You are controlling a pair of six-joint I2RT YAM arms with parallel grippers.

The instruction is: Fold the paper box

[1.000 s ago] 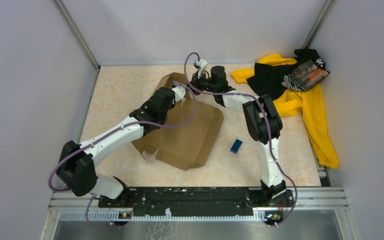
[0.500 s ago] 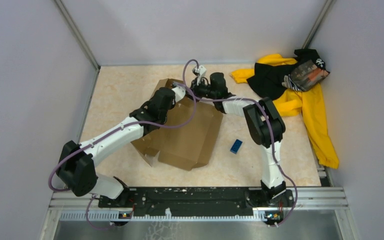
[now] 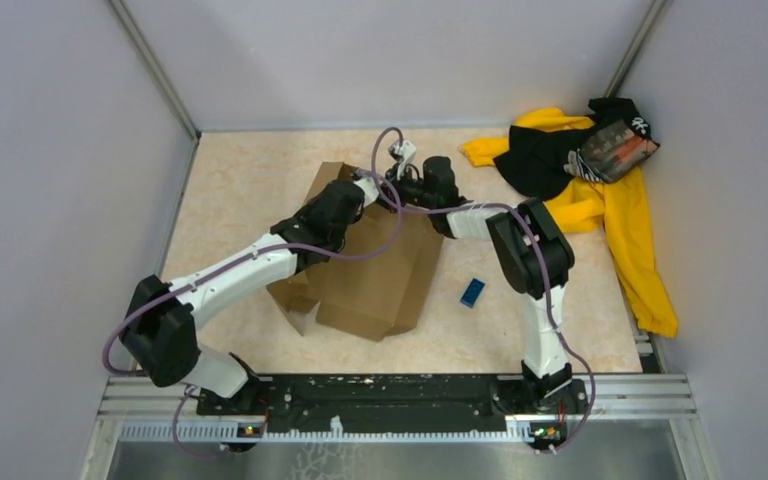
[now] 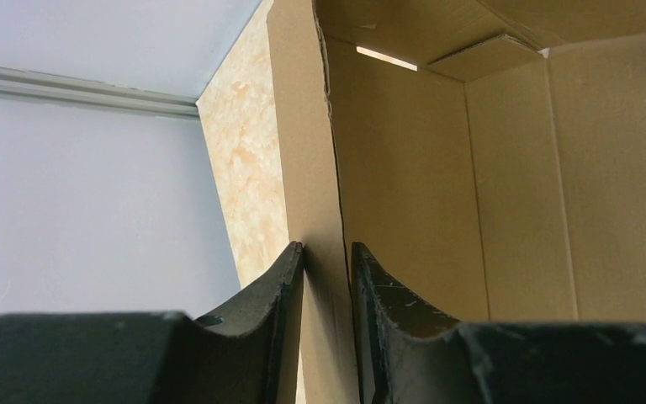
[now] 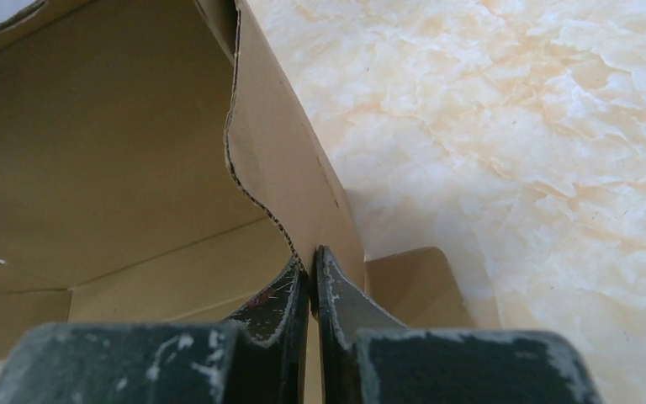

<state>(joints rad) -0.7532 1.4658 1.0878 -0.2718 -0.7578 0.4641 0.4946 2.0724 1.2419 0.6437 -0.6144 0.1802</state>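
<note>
The paper box point(image 3: 380, 280) is plain brown cardboard, half raised in the middle of the table. Both arms meet at its far end. My left gripper point(image 3: 364, 188) is shut on an upright wall of the box point(image 4: 513, 168), with one finger on each face of that panel, as the left wrist view point(image 4: 328, 252) shows. My right gripper point(image 3: 393, 178) is shut on the thin curved edge of a flap point(image 5: 277, 168), which runs down into the closed jaws point(image 5: 313, 257). The box's inside faces both wrist cameras.
A small blue block point(image 3: 473, 292) lies on the table right of the box. A yellow-and-black cloth pile point(image 3: 600, 190) fills the back right corner. Grey walls enclose the marbled table point(image 3: 230, 190) on three sides.
The left arm has pushed a little right and forward, and its jaws have narrowed on the wall. The right gripper has drawn slightly nearer. The box's far end stands narrower and more upright.
</note>
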